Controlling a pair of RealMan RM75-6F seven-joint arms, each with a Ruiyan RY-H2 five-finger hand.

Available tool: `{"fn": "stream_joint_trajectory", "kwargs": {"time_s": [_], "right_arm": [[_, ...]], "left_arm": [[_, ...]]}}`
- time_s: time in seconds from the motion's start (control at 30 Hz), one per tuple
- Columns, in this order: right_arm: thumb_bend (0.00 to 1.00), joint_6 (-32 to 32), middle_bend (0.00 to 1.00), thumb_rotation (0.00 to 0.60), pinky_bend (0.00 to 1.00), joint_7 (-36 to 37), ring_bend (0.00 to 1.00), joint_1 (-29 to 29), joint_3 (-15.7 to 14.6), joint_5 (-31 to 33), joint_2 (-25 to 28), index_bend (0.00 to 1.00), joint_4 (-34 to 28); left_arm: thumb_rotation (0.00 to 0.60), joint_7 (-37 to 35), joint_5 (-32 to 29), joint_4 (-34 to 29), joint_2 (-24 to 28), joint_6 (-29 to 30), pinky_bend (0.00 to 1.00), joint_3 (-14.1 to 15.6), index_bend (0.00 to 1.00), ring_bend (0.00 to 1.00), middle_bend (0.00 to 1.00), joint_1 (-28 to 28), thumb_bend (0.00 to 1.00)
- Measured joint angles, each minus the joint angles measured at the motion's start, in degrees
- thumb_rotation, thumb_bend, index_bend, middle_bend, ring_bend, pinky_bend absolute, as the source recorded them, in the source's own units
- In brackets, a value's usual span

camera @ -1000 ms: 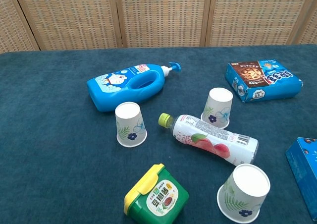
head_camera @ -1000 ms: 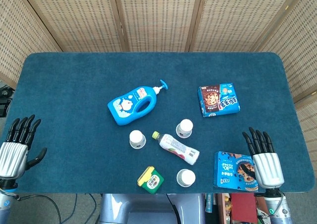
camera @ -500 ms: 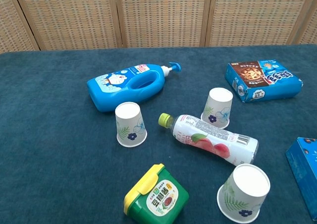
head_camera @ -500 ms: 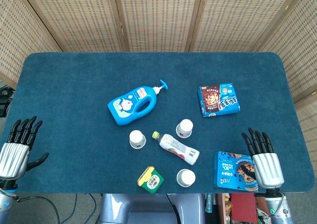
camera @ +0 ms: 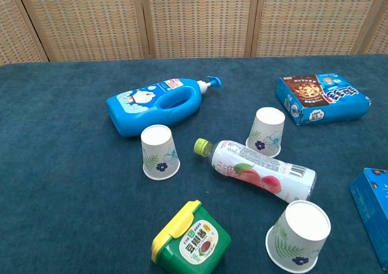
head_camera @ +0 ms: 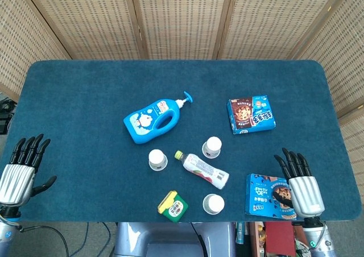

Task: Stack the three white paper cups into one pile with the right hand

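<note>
White paper cups, three in number, all stand apart and none is held. The right hand has its fingers spread and straight, empty, at the table's near right corner over a blue snack box; the left hand, likewise spread and empty, hangs at the near left corner, apparently parked clear since the task assigns it no part. Nearest the right hand is the cup by the near edge, then the right-centre cup, then the left-centre cup. Each stands upside down, closed base up and open rim on the cloth, long axis vertical; stacking would therefore mean lowering one over another. A drink bottle lies on its side between the three, cap toward the left-centre cup, and will likely obstruct a direct carry. A green tub sits at the near edge; a blue pump bottle and a second snack box lie farther back.
</note>
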Motion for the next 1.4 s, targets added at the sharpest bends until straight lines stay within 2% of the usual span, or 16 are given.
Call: {"fn": "stream_joint_trajectory", "kwargs": {"time_s": [0.27,0.4,0.6,0.93,1.17,1.4], "right_arm": [[0.1,-3.5,0.0,0.6,0.0,9.4,0.0,2.0,-2.3,-2.9,4.1,0.29,-4.2],[0.1,-5.4,0.0,0.6,0.0,11.8,0.0,3.0,-3.3,-4.0,5.8,0.32,-6.9],[0.1,-7.9,0.0,0.6,0.0,10.8,0.0,4.5,-3.7,-4.5,6.8,0.35,-10.4],[0.1,-14.4,0.0,0.6,0.0,3.8,0.0,7.6,-3.0,-2.7,5.8,0.35,-16.0],[0.1,-16.3,0.0,0.6,0.0,3.7,0.0,9.4,-2.4,-2.3,3.0,0.35,-15.5],[0.1,-17.1,0.0,0.6,0.0,6.3,0.0,10.7,-3.4,-4.6,2.1,0.36,-14.0]], "left_arm": [[0.6,0.0,-0.2,0.0,-0.1,0.2,0.0,-0.3,0.0,0.0,0.0,0.1,0.21],[0.6,0.0,-0.1,0.0,-0.1,0.2,0.0,-0.2,0.0,0.0,0.0,0.1,0.21],[0.6,0.0,0.1,0.0,-0.1,0.3,0.0,-0.2,0.0,0.0,0.0,0.1,0.21],[0.6,0.1,0.4,0.1,-0.2,0.4,0.0,-0.2,0.0,0.0,0.0,0.1,0.21],[0.6,-0.1,0.3,0.3,-0.3,0.5,0.0,-0.3,0.0,0.0,0.0,0.2,0.21],[0.6,0.0,0.3,0.5,-0.6,0.3,0.0,-0.3,0.0,0.0,0.0,0.0,0.21]]}}
